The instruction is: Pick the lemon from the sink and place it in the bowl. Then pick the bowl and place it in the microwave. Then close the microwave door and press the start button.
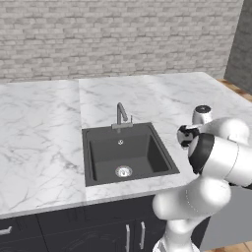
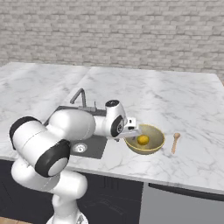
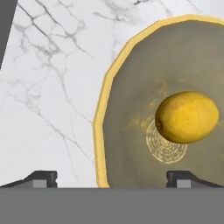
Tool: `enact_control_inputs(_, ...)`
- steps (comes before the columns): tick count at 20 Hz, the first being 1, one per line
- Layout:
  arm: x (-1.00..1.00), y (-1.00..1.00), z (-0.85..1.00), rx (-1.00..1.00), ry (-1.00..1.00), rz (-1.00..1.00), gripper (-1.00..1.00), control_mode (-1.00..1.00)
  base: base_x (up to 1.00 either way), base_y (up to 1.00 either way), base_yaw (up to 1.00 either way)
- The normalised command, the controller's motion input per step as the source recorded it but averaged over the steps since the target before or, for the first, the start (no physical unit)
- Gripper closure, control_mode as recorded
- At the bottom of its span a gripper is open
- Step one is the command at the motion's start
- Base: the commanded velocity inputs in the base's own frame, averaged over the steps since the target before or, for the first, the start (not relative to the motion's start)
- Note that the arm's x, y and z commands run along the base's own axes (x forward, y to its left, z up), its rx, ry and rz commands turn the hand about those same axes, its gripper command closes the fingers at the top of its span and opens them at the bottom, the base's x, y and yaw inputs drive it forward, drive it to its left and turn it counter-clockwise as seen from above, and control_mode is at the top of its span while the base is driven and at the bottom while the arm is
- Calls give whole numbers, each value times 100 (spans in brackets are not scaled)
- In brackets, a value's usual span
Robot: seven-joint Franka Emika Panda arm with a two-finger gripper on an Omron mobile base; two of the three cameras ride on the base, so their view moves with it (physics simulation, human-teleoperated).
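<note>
Not much clutter here: a wooden spoon (image 2: 175, 141) lies on the marble counter (image 2: 183, 109) just right of the bowl (image 2: 153, 146), nothing blocking. The lemon (image 3: 187, 117), plump and yellow-orange, sits inside the olive-tan bowl, right of the sink (image 1: 125, 152). My gripper (image 3: 111, 178) hangs spread wide over the bowl's rim, holding nothing.

A glossy white arm (image 2: 65, 131) of rounded, bulbous segments, joined by dark bands at each joint. Its wrist ends in a small white cap with a dark ring, and the gripper (image 3: 111, 178) carries two small dark finger tips.
</note>
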Motion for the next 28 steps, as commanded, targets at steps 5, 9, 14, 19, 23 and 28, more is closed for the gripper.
enact_control_inputs(5, 15, -23, -9, 0, 3, 10, -100, -100, 0, 0, 0)
enact_control_inputs(9, 0, -6, -28, 0, 5, 11, 100, -100, 0, 0, 0)
enact_control_inputs(14, 0, 0, -26, 0, 4, 10, 100, -100, 0, 0, 0)
enact_control_inputs(19, -2, 0, -9, 0, 1, 10, 100, -100, 0, 0, 0)
enact_control_inputs(23, -30, 0, 42, 0, 0, 11, 100, -100, 0, 0, 0)
enact_control_inputs(28, -53, 21, 81, 0, 0, 12, 100, -100, 0, 0, 0)
